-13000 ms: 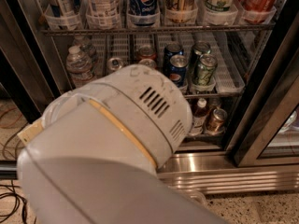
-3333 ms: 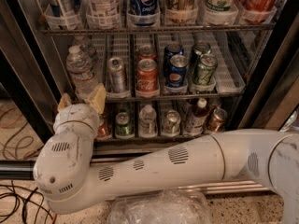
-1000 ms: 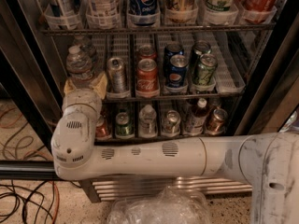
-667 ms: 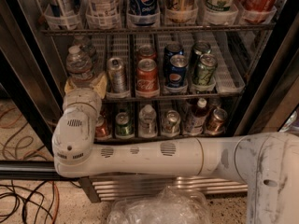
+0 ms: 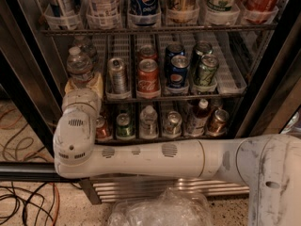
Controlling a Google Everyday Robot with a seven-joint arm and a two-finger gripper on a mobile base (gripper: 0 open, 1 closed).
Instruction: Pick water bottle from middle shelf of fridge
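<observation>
The water bottle, clear ribbed plastic with a white cap, stands upright in the leftmost lane of the middle shelf of the fridge. My gripper is at the end of the white arm that reaches in from the lower right. Its tan fingers sit against both sides of the bottle's base. The bottle still rests on the wire rack. A second water bottle stands behind it.
Soda cans fill the other middle lanes: silver, red Coca-Cola, blue Pepsi, green. The upper rack holds mostly cans in clear cups. More cans and small bottles stand on the lower rack. Cables lie on the floor at left.
Since 3.3 s ago the gripper has moved down and in, to around the bottle's base. Over the last second the fingers have been closing.
</observation>
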